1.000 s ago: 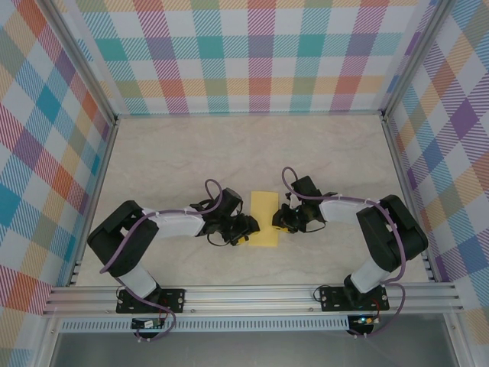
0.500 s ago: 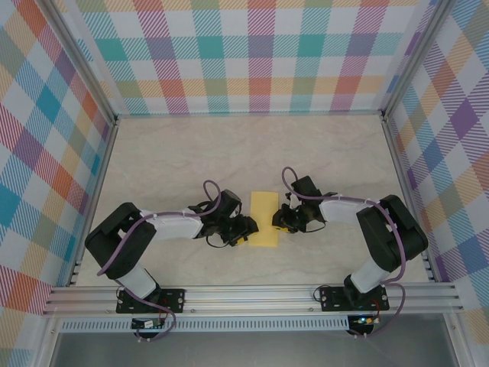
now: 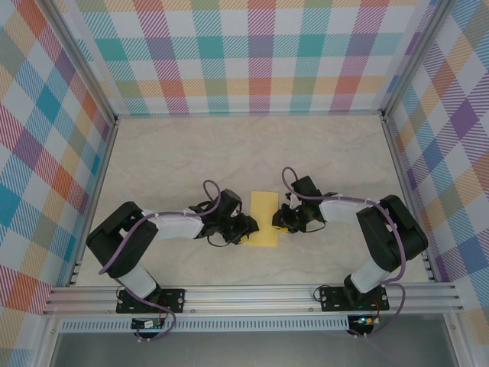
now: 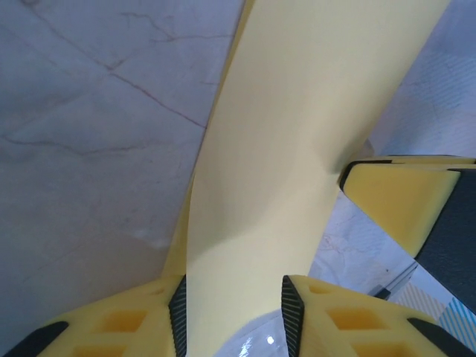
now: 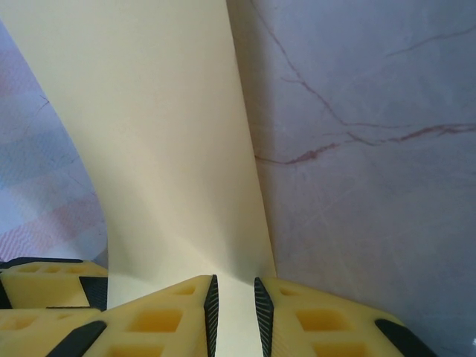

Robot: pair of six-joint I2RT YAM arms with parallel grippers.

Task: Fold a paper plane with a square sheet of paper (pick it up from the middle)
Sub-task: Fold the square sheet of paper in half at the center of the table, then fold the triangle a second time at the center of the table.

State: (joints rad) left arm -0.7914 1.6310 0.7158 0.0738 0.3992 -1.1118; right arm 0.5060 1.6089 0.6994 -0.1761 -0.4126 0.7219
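From my screen the left arm [image 3: 126,238] and right arm [image 3: 391,229] look like twins: chunky black joints, a white shell mid-arm, purple cables [image 3: 207,184] looping along them, black base plates [image 3: 150,300]. Fingers [image 4: 357,323] are yellow with square pockets and ribbed black pads [image 4: 291,316].

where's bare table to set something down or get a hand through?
Free: the far half of the table, between the back wall and the yellow paper. Crowded: near centre, where the left gripper and right gripper flank the paper; left arm and right arm cover the near sides.
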